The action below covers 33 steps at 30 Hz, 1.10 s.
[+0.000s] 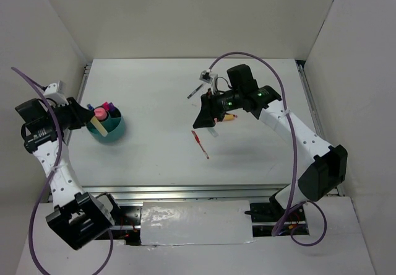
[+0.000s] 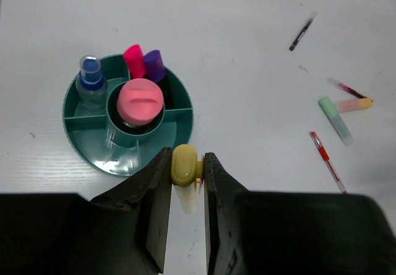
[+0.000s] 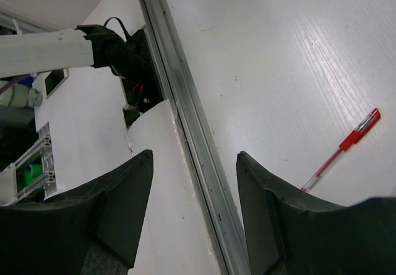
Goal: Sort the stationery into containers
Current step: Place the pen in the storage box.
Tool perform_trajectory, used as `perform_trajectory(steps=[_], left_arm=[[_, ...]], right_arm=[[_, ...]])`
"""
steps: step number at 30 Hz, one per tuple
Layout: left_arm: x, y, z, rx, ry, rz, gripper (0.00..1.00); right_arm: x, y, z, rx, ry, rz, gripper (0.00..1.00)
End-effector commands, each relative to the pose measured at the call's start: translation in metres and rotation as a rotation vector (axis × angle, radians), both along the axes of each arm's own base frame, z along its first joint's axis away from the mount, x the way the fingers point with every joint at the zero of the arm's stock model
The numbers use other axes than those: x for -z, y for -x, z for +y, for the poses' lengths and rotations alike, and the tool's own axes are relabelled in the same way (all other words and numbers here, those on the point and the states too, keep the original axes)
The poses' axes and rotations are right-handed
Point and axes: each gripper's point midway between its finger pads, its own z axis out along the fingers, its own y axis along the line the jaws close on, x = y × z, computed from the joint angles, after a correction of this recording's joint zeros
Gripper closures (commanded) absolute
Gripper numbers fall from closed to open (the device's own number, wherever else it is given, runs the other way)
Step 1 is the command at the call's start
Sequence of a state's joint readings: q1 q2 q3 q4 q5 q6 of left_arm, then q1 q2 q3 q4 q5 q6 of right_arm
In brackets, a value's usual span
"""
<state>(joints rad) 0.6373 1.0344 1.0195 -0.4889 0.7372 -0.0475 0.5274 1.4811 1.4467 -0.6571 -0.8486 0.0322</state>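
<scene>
Plainly, at the far left we see the left gripper [image 2: 187,163] clamped on the yellow highlighter [image 2: 184,162], fingers pressed to its two flat sides just below the cap end. It hangs at the near rim of the teal cup [image 2: 68,123]; we cannot tell whether it is over the rim or just outside it. The cup is split into compartments. A pink-capped bottle [image 2: 140,100] stands in the middle well, a clear blue-capped tube [image 2: 91,80] is in a left section, and a pink marker [image 2: 133,60] and a purple marker [image 2: 154,64] are at the back.

We judge the yellow highlighter light, stiff and smooth-skinned. A firm pinch across the barrel suits it, and it could twist or slip if the hold slackens before it is over an open section.

Further right on the table [image 1: 154,101] lie the loose pieces: a red pen [image 2: 327,160], a green highlighter [image 2: 336,120] touching an orange highlighter [image 2: 354,104], a thin red pen [image 2: 345,88] just beyond them, and a dark pen [image 2: 301,33] well apart at the back.

At the right, the right gripper [image 3: 195,157] hovers with its jaws spread and nothing between them, the red pen beside it. That pen looks thin, light and apt to roll. We would take it mid-barrel, jaws across its length, pressing close to the table.
</scene>
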Motion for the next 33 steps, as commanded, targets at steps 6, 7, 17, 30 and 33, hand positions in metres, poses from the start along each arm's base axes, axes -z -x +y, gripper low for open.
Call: perform_trajectory(steps=[6,7,17,30,33], left_arm=[[-0.003,-0.014,0.046,-0.023,-0.064,-0.041,0.97],[-0.003,-0.015,0.051,-0.023,-0.055,-0.046,0.94],[-0.003,-0.039,0.072,-0.032,-0.085,-0.115,0.89],[0.016,-0.06,0.085,-0.047,-0.07,-0.105,0.88],[0.023,-0.063,0.084,-0.044,-0.068,-0.096,0.84]], right_arm=[[0.001,0.003,-0.01,0.021,-0.013,-0.074,0.37],[0.001,0.003,-0.011,0.021,-0.013,-0.067,0.37],[0.014,0.007,-0.022,0.001,0.0,-0.07,0.37],[0.021,0.003,-0.027,-0.004,0.004,-0.048,0.37],[0.021,0.0,-0.027,0.0,0.007,-0.052,0.37]])
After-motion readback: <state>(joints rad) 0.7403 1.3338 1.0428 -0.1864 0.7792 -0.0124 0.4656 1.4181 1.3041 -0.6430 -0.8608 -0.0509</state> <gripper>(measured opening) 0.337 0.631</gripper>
